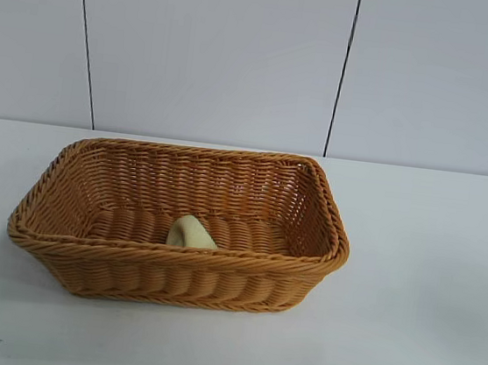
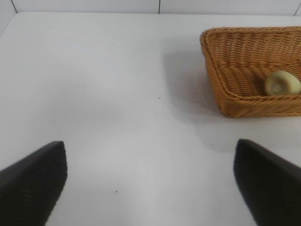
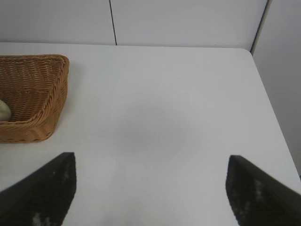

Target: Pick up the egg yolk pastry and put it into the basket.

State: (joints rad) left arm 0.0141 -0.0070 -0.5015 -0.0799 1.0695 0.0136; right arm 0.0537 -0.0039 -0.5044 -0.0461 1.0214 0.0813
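Egg yolk pastry (image 1: pixel 192 232): lower part hidden behind the near rim of the basket (image 1: pixel 174 256) in the exterior view; in the right wrist view only a pale sliver (image 3: pixel 3 112) shows at the picture's edge, the rest cut off. Basket: cut by the edge in both wrist views, so that just one end portion (image 2: pixel 254 66) (image 3: pixel 33 94) appears in each. Left gripper (image 2: pixel 150 183) and right gripper (image 3: pixel 150 188): only the dark fingertips (image 2: pixel 35 181) (image 3: pixel 44 188) enter their own wrist views, spread wide, bodies cropped away, and neither arm appears in the exterior view.
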